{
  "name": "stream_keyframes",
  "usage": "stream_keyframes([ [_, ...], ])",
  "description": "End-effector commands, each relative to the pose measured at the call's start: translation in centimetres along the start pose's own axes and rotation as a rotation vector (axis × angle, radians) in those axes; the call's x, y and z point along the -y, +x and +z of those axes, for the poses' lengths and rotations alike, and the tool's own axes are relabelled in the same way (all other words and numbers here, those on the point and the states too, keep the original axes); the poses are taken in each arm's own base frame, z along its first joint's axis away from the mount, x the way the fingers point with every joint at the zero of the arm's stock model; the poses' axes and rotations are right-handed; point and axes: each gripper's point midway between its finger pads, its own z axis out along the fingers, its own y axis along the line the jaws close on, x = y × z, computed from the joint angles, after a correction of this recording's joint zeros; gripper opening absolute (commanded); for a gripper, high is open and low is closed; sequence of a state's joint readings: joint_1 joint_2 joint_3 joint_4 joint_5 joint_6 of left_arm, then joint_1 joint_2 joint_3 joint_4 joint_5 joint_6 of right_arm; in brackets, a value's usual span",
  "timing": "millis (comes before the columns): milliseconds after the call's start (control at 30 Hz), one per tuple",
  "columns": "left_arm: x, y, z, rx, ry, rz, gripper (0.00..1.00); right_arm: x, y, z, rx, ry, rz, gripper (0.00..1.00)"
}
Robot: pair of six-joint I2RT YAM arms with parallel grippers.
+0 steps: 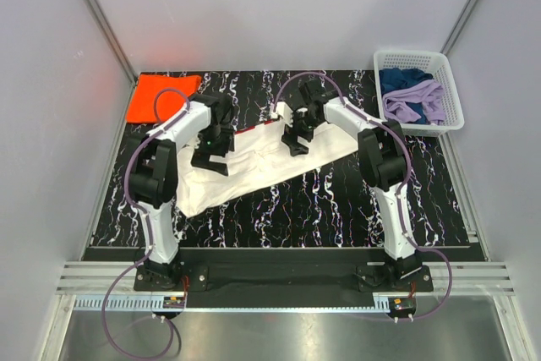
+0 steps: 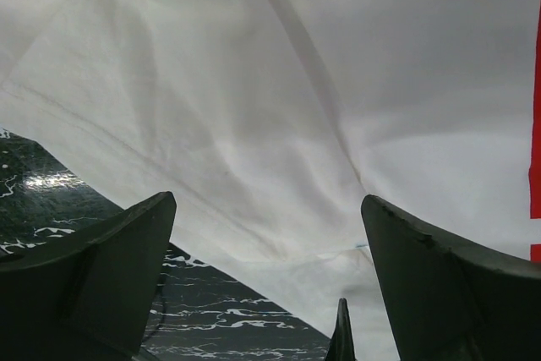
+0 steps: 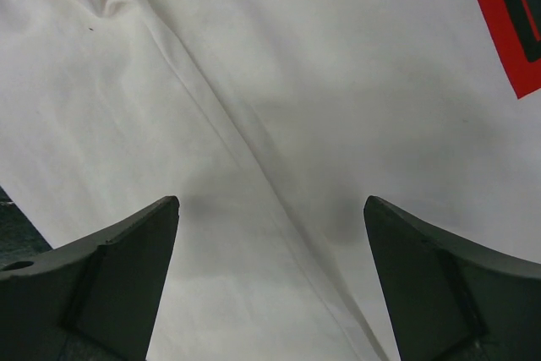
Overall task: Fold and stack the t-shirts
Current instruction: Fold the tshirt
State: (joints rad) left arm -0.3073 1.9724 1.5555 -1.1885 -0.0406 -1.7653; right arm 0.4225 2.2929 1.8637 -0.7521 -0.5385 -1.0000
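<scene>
The white t-shirt (image 1: 254, 173) lies rumpled mid-counter (image 1: 338, 209), its long axis slanting from the counter's near-left to far-right, with red print along its far edge. The orange t-shirt (image 1: 161, 95) sits at the counter's far-left corner. Left jaws and right jaws hang spread and empty above the white cloth.

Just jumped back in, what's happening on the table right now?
Both arms hang over the white t-shirt, which lies rumpled, not neatly folded, on the table. The left gripper and right gripper are open, gripping nothing. The orange t-shirt lies apart at the far left corner.
</scene>
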Motion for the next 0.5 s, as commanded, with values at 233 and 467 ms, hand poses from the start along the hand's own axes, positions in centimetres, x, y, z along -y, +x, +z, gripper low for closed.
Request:
stream_keyframes([
  [233,1.4,-1.4,2.9,0.074,-0.059,-0.062,0.99,0.6,0.9,-0.9,-0.026,0.03,0.019,0.97],
  [467,1.1,-1.3,4.5,0.109,-0.101,-0.034,0.99,-0.1,2.6,-0.7,-0.067,0.049,0.048,0.99],
])
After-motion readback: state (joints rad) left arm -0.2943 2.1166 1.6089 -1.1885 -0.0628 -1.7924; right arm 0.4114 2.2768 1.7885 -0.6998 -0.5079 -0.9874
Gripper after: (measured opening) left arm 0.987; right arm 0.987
